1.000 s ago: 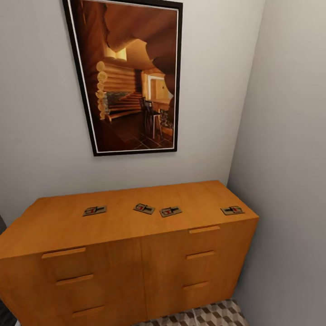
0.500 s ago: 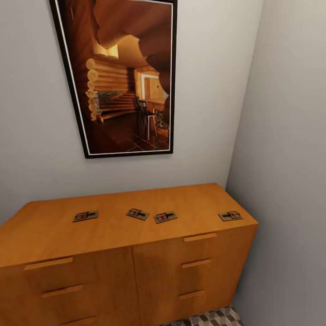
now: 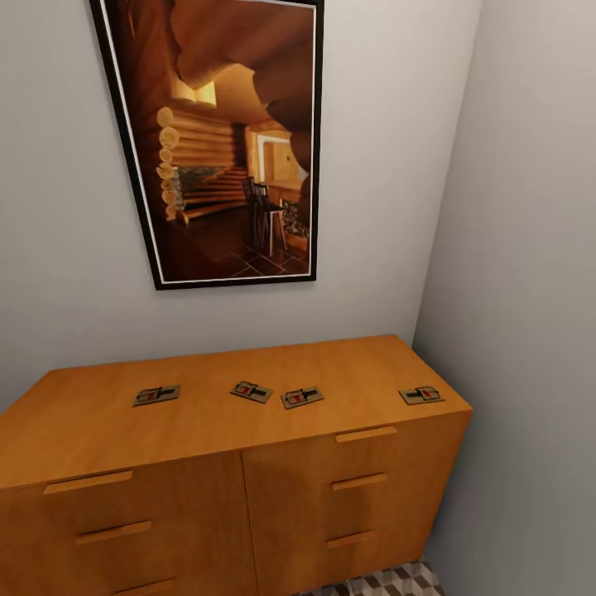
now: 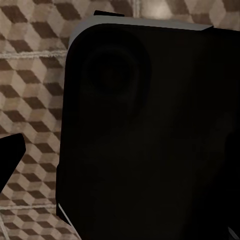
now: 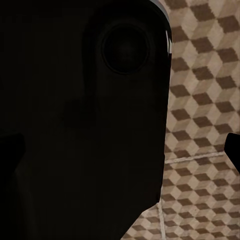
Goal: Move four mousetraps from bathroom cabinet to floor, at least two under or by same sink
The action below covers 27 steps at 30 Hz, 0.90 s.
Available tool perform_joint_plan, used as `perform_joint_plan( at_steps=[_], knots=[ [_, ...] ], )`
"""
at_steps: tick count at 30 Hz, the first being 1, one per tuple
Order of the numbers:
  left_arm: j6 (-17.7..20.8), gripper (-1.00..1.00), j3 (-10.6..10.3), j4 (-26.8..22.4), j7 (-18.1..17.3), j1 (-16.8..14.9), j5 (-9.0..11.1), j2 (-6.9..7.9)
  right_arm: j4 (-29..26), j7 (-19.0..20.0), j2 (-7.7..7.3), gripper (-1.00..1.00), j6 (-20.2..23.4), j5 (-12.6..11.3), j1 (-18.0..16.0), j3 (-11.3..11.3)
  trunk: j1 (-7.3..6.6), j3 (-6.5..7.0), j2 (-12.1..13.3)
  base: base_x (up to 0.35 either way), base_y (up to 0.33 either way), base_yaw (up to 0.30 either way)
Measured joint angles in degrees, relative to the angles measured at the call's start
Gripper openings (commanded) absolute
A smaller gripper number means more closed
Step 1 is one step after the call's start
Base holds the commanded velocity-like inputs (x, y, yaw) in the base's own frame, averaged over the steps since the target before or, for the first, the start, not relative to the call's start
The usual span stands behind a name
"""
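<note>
Facing cabinet, lower half of frame, in a corner under a framed picture. Nothing moved yet, by my reckoning: all four traps sit on its top surface, none on the floor. Count: four mousetraps in a loose row — leftmost mousetrap, second mousetrap, third mousetrap just beside it, fourth mousetrap near the right edge. Cube-patterned bathroom floor at lower right. Cannot tell how either claw stands: dark housing blocks both wrist views. All four pickups and placements remain.
</note>
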Motion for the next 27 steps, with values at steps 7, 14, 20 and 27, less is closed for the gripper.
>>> perform_joint_plan(
  at_steps=[7, 14, 20, 27],
  knots=[
    [0.00, 1.00, 0.00, 0.00, 0.04, 0.00, 0.00, 0.01, 0.00, 0.00, -0.01, 1.00, 0.00, 0.00, 0.00, 0.00, 0.00, 0.00, 0.00, 0.000, 0.000, 0.000],
    [0.00, 1.00, 0.00, 0.00, 0.07, 0.00, 0.01, 0.01, 0.00, 0.00, -0.01, 1.00, 0.00, 0.00, 0.00, 0.00, 0.00, 0.00, 0.00, 0.000, 0.000, 0.000],
    [0.00, 1.00, 0.00, 0.00, 0.07, 0.00, 0.02, 0.02, 0.00, 0.00, 0.00, 1.00, 0.00, 0.00, 0.00, 0.00, 0.00, 0.00, 0.00, 0.000, 0.000, 0.000],
    [0.00, 1.00, 0.00, 0.00, 0.07, 0.00, 0.01, 0.02, 0.00, -0.02, 0.00, 1.00, -0.04, -0.02, 0.00, 0.00, 0.00, 0.00, 0.00, 0.000, 0.000, 0.008]
  ],
)
